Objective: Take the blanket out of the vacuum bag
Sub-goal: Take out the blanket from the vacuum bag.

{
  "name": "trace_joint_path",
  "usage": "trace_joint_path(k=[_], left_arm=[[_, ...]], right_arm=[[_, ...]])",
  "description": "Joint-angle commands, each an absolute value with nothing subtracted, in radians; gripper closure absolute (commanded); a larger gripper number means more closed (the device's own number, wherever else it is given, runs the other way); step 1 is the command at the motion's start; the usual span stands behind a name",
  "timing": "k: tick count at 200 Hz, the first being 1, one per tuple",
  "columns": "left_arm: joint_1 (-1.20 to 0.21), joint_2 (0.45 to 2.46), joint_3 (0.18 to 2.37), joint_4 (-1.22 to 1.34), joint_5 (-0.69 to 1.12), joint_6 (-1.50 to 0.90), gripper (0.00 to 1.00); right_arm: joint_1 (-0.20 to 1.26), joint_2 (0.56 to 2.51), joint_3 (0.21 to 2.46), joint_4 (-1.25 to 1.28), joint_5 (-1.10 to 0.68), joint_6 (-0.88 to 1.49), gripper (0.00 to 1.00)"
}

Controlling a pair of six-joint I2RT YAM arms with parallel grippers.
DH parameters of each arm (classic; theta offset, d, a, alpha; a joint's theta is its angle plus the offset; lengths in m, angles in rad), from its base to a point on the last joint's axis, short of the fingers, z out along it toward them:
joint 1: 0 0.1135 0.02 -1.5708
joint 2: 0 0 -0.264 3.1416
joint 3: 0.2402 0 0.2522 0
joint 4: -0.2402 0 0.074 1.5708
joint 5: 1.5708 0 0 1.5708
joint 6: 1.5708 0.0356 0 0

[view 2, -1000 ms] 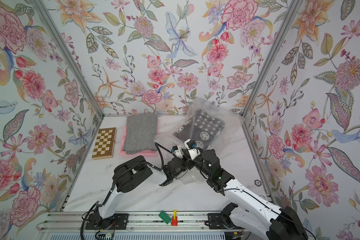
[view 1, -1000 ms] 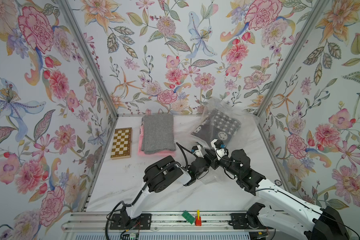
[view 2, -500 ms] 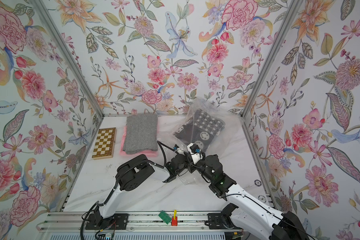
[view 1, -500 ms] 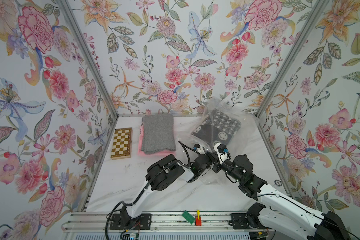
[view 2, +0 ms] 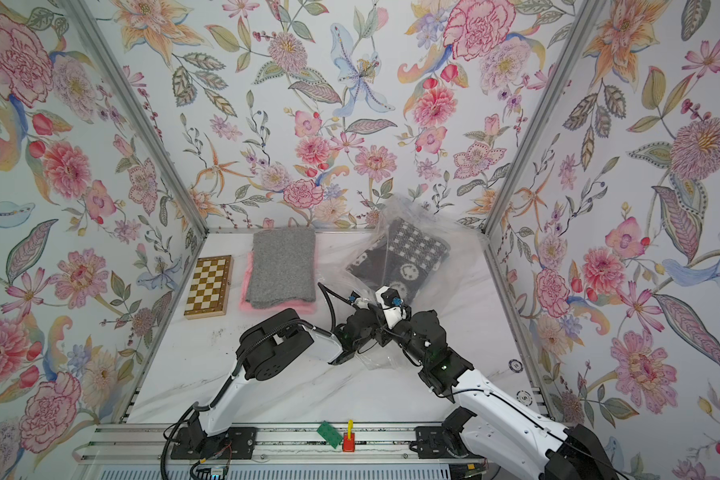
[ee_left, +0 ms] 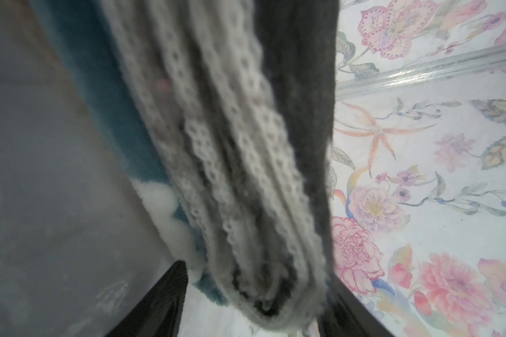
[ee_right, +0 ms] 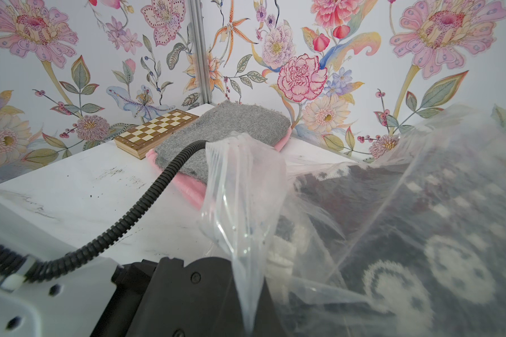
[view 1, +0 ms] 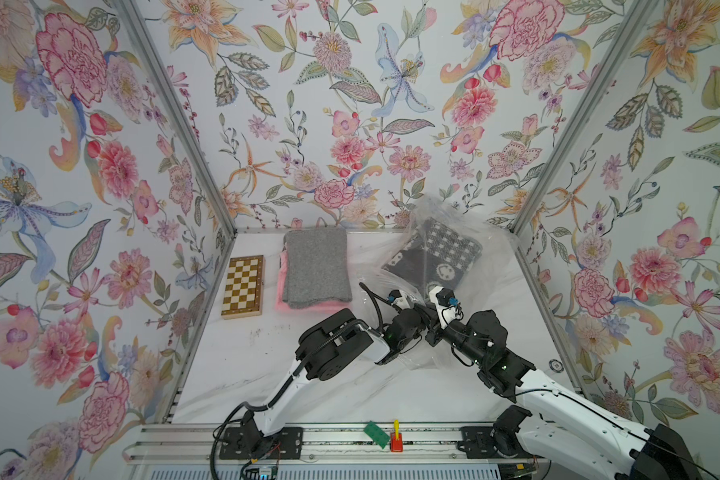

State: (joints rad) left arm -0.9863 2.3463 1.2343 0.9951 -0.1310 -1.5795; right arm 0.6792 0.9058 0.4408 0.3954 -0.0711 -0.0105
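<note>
Right gripper (view 1: 427, 322) is clamped tight on a bunched flap of the vacuum bag (ee_right: 240, 181), holding it up; left gripper (ee_left: 256, 274) is inside the bag, fingers either side of the folded edge of the blanket (view 1: 437, 257), can't tell if it's actually squeezing; bagged blanket sits back-right on the table (view 1: 267, 374).

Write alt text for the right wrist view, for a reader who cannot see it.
A strip of the clear vacuum bag rises in the foreground, with a dark patterned blanket inside it. Behind, on the white table, a grey blanket lies on a pink one beside a chessboard.
</note>
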Motion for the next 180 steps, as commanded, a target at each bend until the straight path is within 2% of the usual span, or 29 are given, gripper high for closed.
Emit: trace_joint_path(k=[1, 53, 180], left_arm=[[-0.968, 2.361, 1.256, 1.002, -0.129, -1.571, 0.31], [-0.959, 2.356, 1.264, 1.027, -0.122, -1.562, 0.36], [-0.966, 2.281, 1.271, 1.078, -0.094, -1.545, 0.38]], right_arm=[[0.678, 0.904, 0.43, 0.448, -0.089, 0.005, 1.0], [0.678, 0.921, 0.431, 0.447, -0.092, 0.006, 1.0], [0.678, 0.955, 0.438, 0.447, -0.095, 0.01, 1.0]])
